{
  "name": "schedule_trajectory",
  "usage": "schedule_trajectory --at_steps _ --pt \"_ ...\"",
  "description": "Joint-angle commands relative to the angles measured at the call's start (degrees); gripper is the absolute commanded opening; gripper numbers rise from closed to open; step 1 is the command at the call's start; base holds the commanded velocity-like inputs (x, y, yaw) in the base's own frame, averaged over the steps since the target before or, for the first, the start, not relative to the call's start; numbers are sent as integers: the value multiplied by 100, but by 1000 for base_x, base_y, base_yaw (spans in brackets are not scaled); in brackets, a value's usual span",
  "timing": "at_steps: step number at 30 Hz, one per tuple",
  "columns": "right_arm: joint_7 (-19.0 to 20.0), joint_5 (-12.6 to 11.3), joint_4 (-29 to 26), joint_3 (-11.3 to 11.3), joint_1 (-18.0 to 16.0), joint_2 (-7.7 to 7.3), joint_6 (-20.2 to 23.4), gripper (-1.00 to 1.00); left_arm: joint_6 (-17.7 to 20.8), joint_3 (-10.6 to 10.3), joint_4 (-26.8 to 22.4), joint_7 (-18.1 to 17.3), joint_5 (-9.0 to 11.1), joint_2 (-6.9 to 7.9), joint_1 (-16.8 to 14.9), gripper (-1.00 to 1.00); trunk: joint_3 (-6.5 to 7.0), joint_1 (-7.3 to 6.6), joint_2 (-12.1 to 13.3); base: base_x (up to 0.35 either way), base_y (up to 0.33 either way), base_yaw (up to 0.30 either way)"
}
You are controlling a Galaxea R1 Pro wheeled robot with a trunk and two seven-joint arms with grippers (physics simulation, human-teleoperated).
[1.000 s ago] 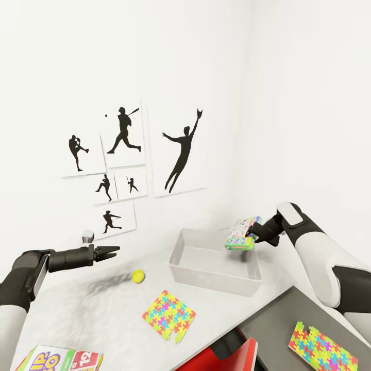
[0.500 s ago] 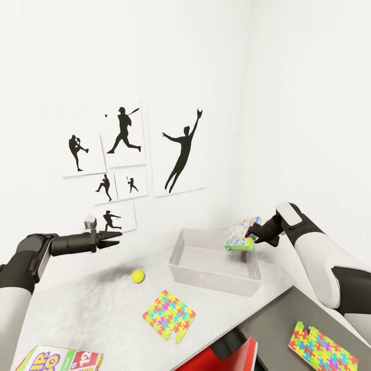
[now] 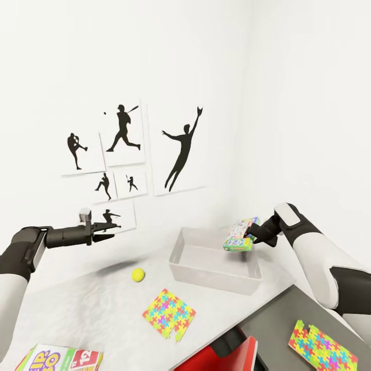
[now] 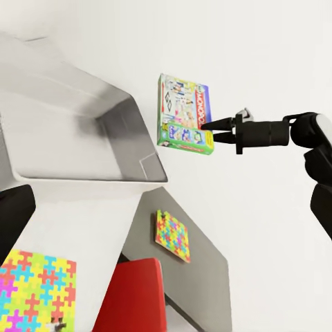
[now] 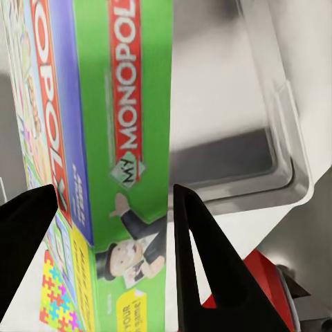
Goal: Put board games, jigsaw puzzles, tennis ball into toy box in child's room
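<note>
**Monopoly box held over the toy box**

Your right gripper [image 3: 251, 236] was clamped on the white-green board game [image 3: 239, 234], its two fingers pinching one edge of the "My Monopoly" box and holding it in the air above the right end of the toy box [image 3: 186, 271]. The grey bin sat on the pale table [image 3: 77, 309] near the corner of the room, and nothing could be seen lying in it. Your left gripper [image 3: 114, 227] hung above the table's left part with its fingers wide open and nothing between them, in front of the baseball silhouettes [image 3: 123, 165] on the wall. The tennis ball [image 3: 137, 275] rested on the table just left of the toy box. One jigsaw puzzle [image 3: 169, 315] lay in front of the bin; the second jigsaw puzzle [image 3: 322, 348] lay on the lower dark grey section [image 3: 273, 330]. The Skip-Bo box [image 3: 59, 358] sat at the table's near left edge, partly cut off. A red chair [image 3: 226, 355] stood below the table's edge
</note>
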Motion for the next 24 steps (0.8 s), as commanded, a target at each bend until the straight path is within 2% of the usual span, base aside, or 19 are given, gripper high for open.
schedule_trajectory --at_steps 1,24 --pt "-60 -48 -6 -20 -1 3 10 -100 59 11 -1 -38 -38 0 -2 100 -10 2 -5 0 0 0" --pt "-60 -51 2 -16 0 -31 10 -100 30 -24 -2 -38 -50 -8 -3 100 -217 2 -5 0 0 0"
